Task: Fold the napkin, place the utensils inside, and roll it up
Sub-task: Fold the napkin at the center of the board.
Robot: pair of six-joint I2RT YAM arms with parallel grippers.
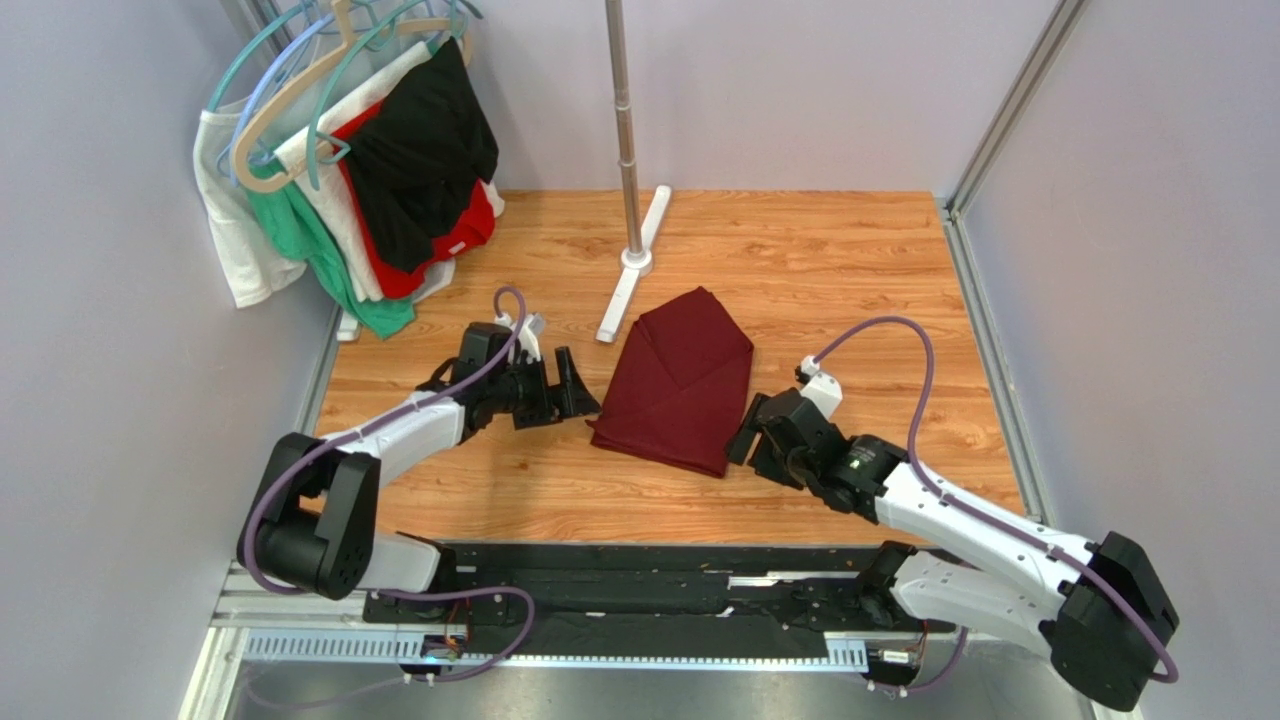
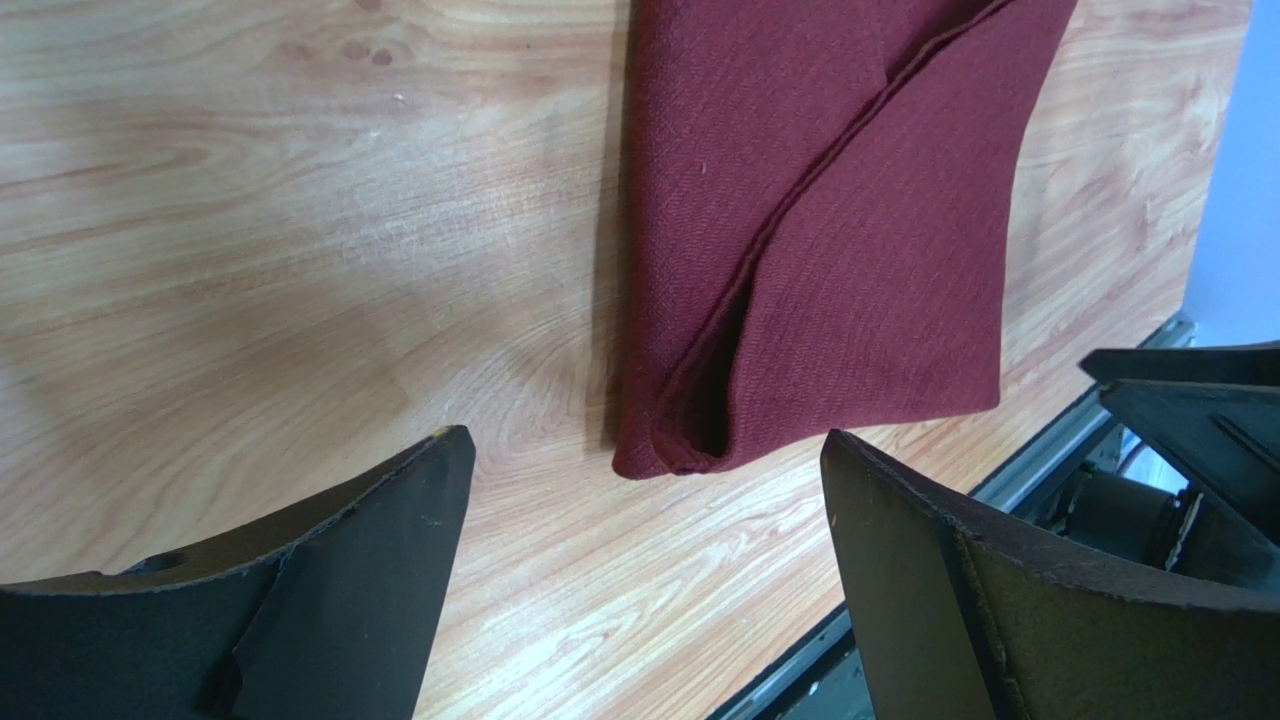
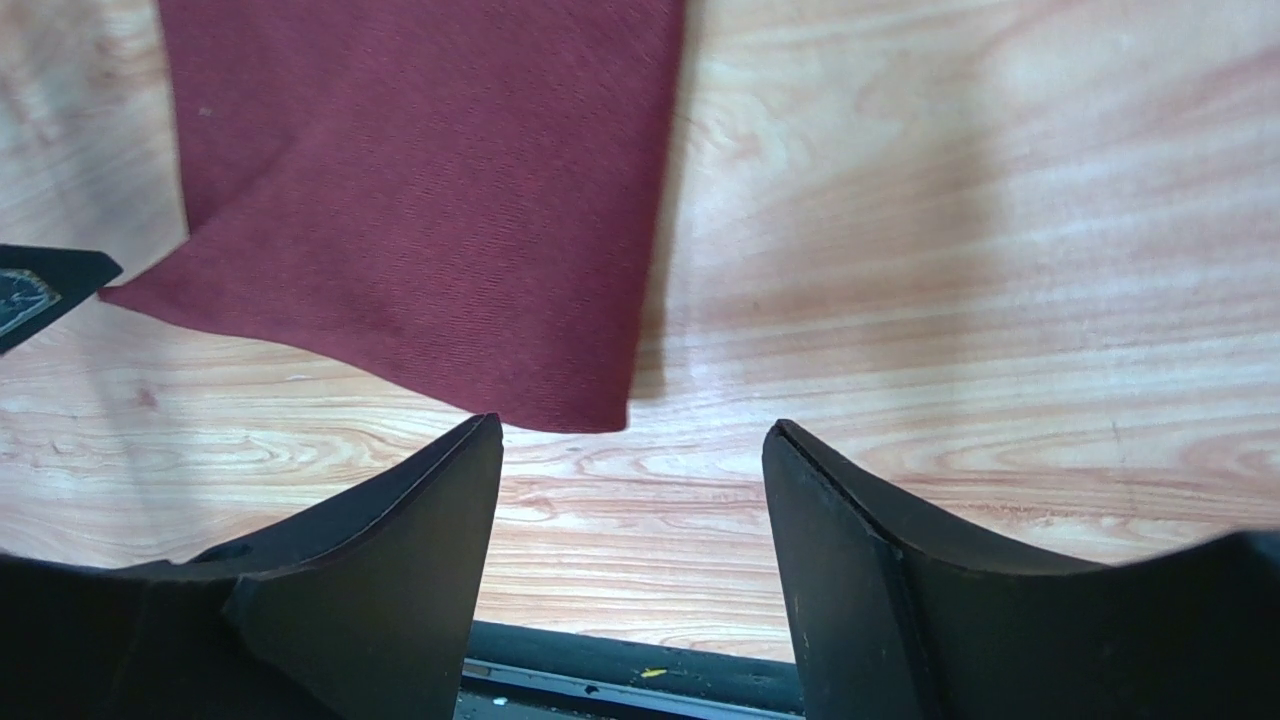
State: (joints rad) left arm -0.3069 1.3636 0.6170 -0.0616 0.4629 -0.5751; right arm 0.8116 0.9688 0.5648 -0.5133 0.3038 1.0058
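The maroon napkin (image 1: 679, 383) lies folded on the wooden table, narrowing to a point at its far end, with overlapping layers that gape at the near left corner (image 2: 842, 225). My left gripper (image 1: 579, 393) hovers just left of it, open and empty (image 2: 643, 437), facing that corner. My right gripper (image 1: 747, 438) sits at the napkin's near right corner, also open with nothing between its fingers (image 3: 631, 425); the cloth (image 3: 436, 195) lies just beyond its tips. The utensils are not in view.
Garments on hangers (image 1: 361, 165) hang at the back left. A metal pole on a white base (image 1: 628, 225) stands behind the napkin. A black rail (image 1: 631, 578) runs along the near table edge. Grey walls close in both sides.
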